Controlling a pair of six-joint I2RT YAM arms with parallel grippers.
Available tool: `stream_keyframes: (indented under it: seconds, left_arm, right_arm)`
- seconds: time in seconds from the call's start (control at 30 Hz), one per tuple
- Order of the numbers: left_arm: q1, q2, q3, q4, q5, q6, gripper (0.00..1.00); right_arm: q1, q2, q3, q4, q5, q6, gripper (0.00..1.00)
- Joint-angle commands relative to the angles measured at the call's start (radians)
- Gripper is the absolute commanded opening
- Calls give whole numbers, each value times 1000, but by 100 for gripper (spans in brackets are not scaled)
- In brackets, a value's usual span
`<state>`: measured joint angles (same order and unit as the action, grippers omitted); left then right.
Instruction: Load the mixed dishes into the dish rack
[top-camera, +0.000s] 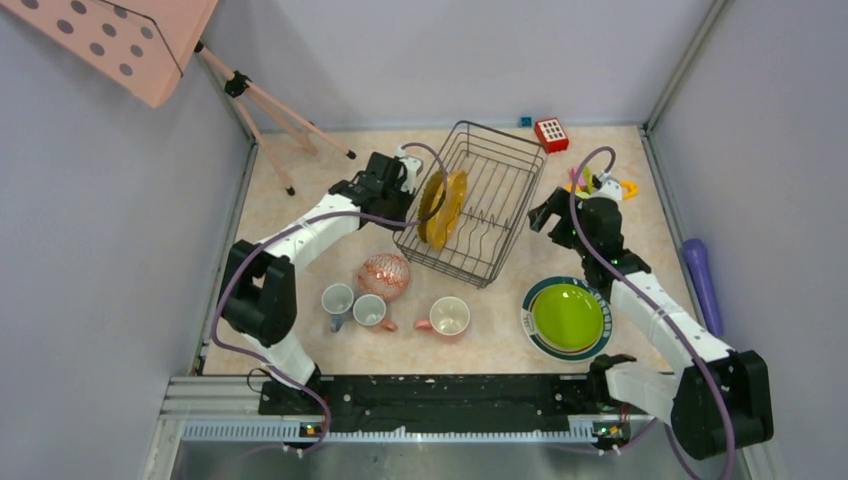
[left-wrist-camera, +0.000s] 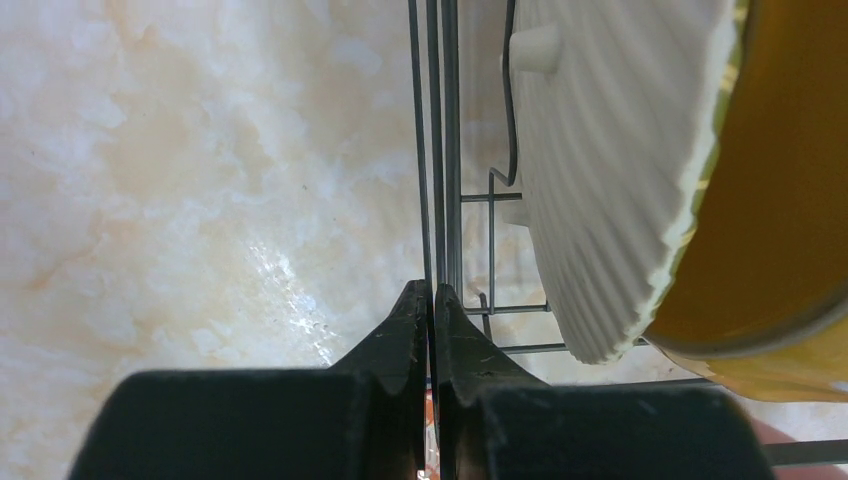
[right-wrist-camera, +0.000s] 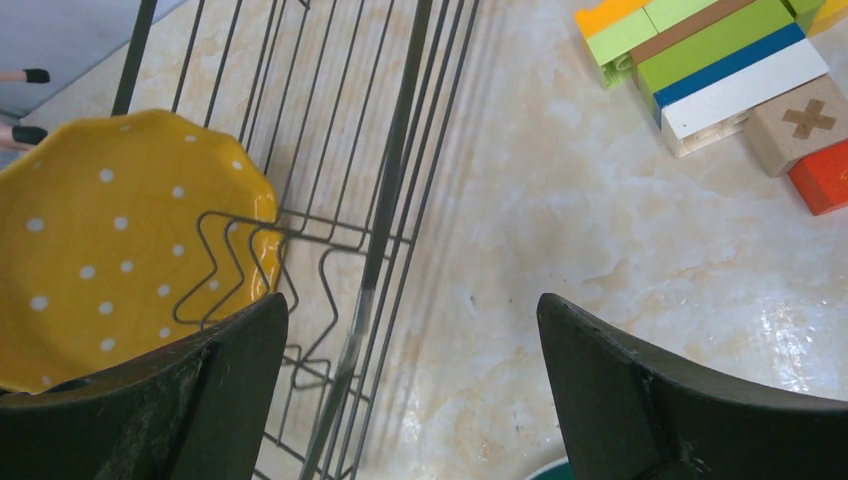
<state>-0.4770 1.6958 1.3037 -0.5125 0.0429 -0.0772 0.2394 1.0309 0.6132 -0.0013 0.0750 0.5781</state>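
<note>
The dish rack (top-camera: 500, 190) sits mid-table with the yellow ribbed plate (top-camera: 443, 208) already standing on edge between its wavy dividers. The left end effector (left-wrist-camera: 430, 300) is fully shut and appears to pinch the wire of the rack's left wall. The right end effector (right-wrist-camera: 407, 305) hangs wide open just to the right of the rack's right rim and holds nothing.

The lime-green plate (top-camera: 567, 316) lies stacked on the white plate with dark green rim (top-camera: 527, 310) near the right arm's base. The patterned bowl (top-camera: 384, 275) and three mugs (top-camera: 450, 316) wait on the table in front of the rack.

The step in hand looks like steadying the rack before the next dish goes in. If the right end effector closes on the rim, it should take one wire squarely and avoid dragging the rack, since a jolt could tip the standing plate. The left grip should hold firm without twisting. The toy blocks (right-wrist-camera: 720, 70) close to the right side should be left alone.
</note>
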Motion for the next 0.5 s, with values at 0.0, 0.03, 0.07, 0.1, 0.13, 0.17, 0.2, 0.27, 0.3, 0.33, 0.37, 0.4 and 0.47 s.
stream_keyframes:
  seconds: [0.0, 0.03, 0.07, 0.1, 0.13, 0.17, 0.2, 0.27, 0.3, 0.33, 0.37, 0.4, 0.47]
  left_arm:
    - [-9, 9, 27, -13, 130, 177, 0]
    - [-9, 10, 30, -19, 135, 181, 0]
    - [-8, 11, 28, -19, 137, 184, 0]
    - [-9, 11, 27, -17, 135, 186, 0]
    - [-9, 8, 22, -11, 133, 192, 0]
    - [-8, 5, 18, -3, 126, 195, 0]
    - [-8, 1, 16, 3, 119, 197, 0]
    - [-9, -3, 16, 19, 94, 203, 0]
    - [-9, -5, 16, 26, 83, 207, 0]
    - [-8, -7, 16, 39, 74, 213, 0]
    - [-9, -8, 18, 50, 59, 219, 0]
    - [-8, -8, 17, 64, 51, 230, 0]
    - [-9, -5, 15, 101, 35, 255, 0]
  right_arm:
    - [-8, 95, 126, -23, 82, 103, 92]
    - [-7, 116, 138, -17, 91, 119, 92]
    - [-7, 138, 148, -14, 95, 137, 91]
    - [-7, 160, 160, -8, 96, 155, 90]
    - [-7, 181, 169, -6, 92, 172, 89]
    - [-7, 201, 178, -5, 91, 190, 88]
    - [-8, 223, 184, -5, 91, 207, 86]
    - [-7, 249, 189, -5, 86, 232, 81]
    - [-7, 260, 189, -5, 88, 243, 79]
    - [-7, 264, 189, -7, 95, 261, 78]
    - [-8, 264, 186, -10, 100, 269, 76]
    - [-7, 260, 179, -7, 103, 276, 75]
    - [-7, 237, 158, -6, 109, 287, 75]
